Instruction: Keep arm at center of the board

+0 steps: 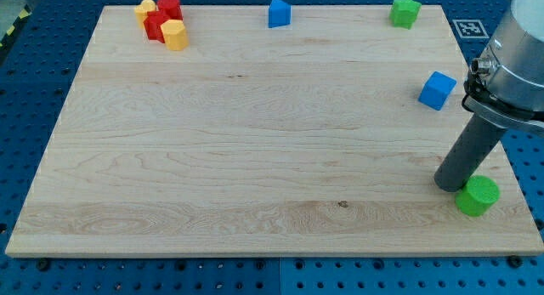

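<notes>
My tip (447, 184) rests on the wooden board (255, 125) near its lower right corner, far from the middle. It touches or nearly touches the green cylinder (477, 195), which lies just to its lower right. A blue cube (437, 90) sits above the tip near the right edge. A green star (405, 12) is at the top right. A blue triangular block (279, 13) is at the top centre. At the top left cluster a red cylinder (169, 6), a red block (156, 25), a yellow block (145, 8) and a yellow hexagon (174, 35).
The board lies on a blue perforated table (34, 91). A black-and-white marker tag (469, 28) sits off the board's top right corner. The arm's grey body (518, 48) hangs over the right edge.
</notes>
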Controlling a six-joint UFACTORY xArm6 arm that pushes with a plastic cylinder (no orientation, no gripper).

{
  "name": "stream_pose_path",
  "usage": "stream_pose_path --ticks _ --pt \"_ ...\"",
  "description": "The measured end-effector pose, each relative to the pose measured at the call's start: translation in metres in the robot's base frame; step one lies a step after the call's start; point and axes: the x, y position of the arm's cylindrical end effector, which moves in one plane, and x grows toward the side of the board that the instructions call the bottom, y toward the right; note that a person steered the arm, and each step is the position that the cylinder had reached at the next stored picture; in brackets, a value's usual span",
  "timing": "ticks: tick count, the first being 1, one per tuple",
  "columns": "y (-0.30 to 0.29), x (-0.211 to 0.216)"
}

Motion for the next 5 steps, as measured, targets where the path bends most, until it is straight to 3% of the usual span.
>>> stream_pose_path --ticks 2,5 --pt "-0.075 -0.022" --pt "-0.077 -0.03"
